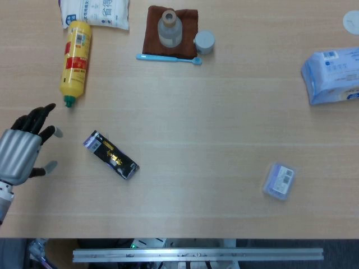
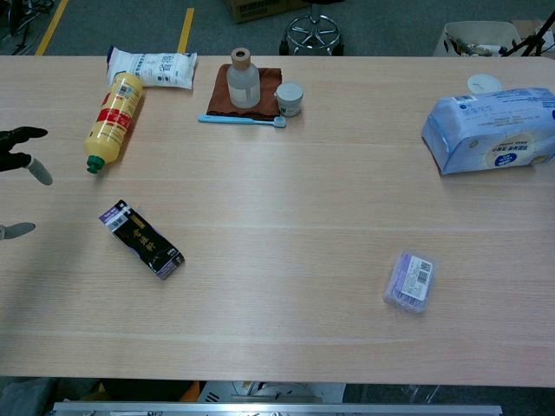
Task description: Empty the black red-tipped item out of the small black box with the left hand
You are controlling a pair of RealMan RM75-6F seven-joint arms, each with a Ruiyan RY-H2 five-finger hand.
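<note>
From the head view, my left hand [image 1: 22,151] hangs with fingers spread, empty, wrist cut off by the frame edge; the small black box [image 1: 110,154] lies flat just beside it. Chest view shows only its fingertips [image 2: 24,134]; the box's contents stay hidden.

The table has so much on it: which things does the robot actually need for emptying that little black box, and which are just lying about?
Needed for the job:
small black box, lying flat
left hand, fingers spread, holding nothing, beside the box

Just lying about:
yellow bottle
white packet
brown cloth with a glass bottle on it
blue toothbrush
tissue pack
purple packet
</note>
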